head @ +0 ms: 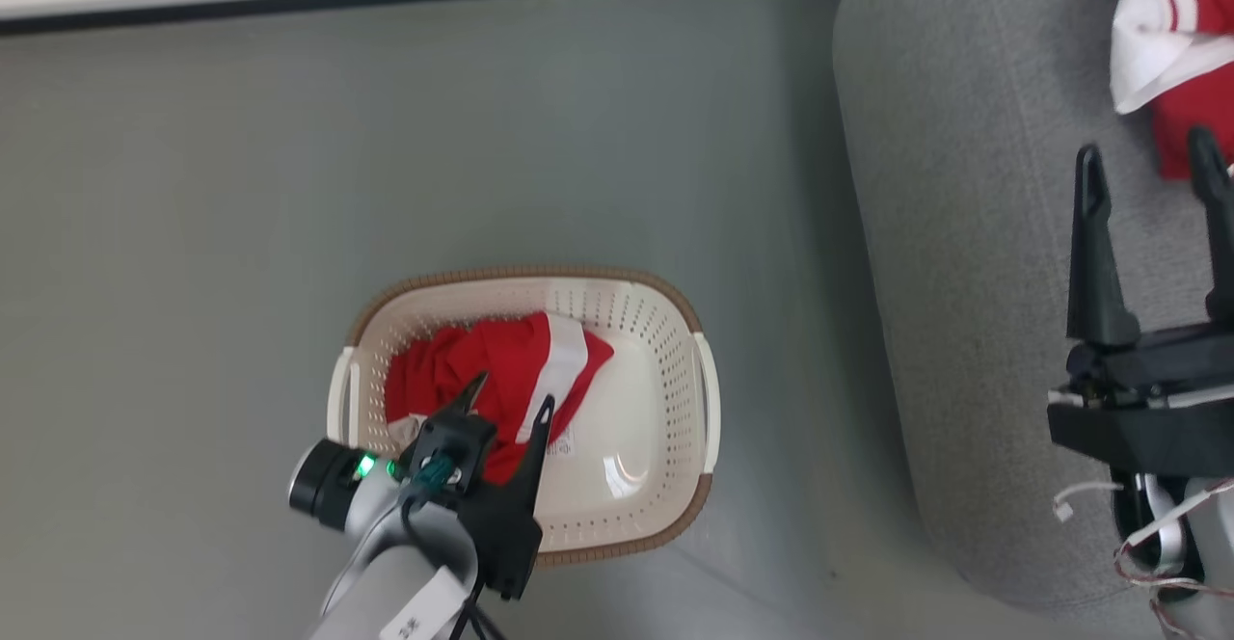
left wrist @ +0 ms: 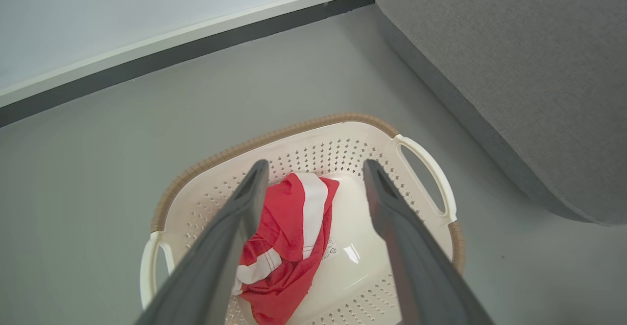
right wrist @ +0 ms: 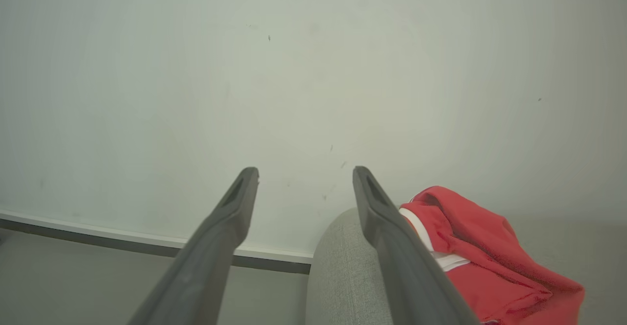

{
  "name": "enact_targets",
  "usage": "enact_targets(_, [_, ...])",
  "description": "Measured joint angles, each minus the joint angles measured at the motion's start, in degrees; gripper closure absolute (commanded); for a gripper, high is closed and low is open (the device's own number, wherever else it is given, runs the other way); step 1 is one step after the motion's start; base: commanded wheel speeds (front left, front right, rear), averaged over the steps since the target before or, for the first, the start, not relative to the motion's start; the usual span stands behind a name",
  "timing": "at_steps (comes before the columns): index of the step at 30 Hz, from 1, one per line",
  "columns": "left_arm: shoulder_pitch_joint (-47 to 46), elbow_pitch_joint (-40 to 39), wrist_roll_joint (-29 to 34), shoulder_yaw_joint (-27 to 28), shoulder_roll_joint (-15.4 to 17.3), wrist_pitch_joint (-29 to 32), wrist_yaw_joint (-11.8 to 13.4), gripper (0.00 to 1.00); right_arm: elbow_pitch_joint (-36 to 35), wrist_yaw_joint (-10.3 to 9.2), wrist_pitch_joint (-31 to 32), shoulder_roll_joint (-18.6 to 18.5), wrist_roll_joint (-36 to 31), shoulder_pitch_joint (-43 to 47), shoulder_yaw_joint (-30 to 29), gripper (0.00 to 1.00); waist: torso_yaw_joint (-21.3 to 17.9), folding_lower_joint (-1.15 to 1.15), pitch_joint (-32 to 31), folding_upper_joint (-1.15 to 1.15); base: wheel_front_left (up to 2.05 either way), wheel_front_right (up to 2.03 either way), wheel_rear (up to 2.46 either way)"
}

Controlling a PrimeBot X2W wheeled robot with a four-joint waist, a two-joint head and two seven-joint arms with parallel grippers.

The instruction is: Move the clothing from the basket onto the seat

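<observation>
While 1 red garment [head: 434, 375] lies in the basket [head: 530, 275], the head view shows the left gripper [head: 509, 399] poised above it, jaws spread wide and holding nothing. Right of the basket and well apart from it, the seat [head: 964, 235] already carries the second garment [head: 1195, 110]. The right gripper [head: 1145, 148] hovers just beside that garment, equally wide and empty.

Left wrist view: the 2 fingers frame the heap, which lies in the basket's left half; the right half is bare.

Right wrist view: the fingers point toward the wall [right wrist: 294, 70], with the second garment at their right.

Judged step: reach and pinch. Descend onto the highest fold, close on a thick bunch rather than the white trim, and lift straight up to clear the basket rim before swinging to the seat.
</observation>
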Motion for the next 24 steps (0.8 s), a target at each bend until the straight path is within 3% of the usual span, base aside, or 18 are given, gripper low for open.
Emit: enact_targets(24, [-19.9, 13.5, 2.9, -3.4, -2.6, 2.7, -0.7, 0.0, -9.1, 0.58, 3.5, -1.9, -3.1, -15.5, 0.2, 0.0, 1.1, -0.01, 20.6, 0.0, 0.0, 0.0, 0.0])
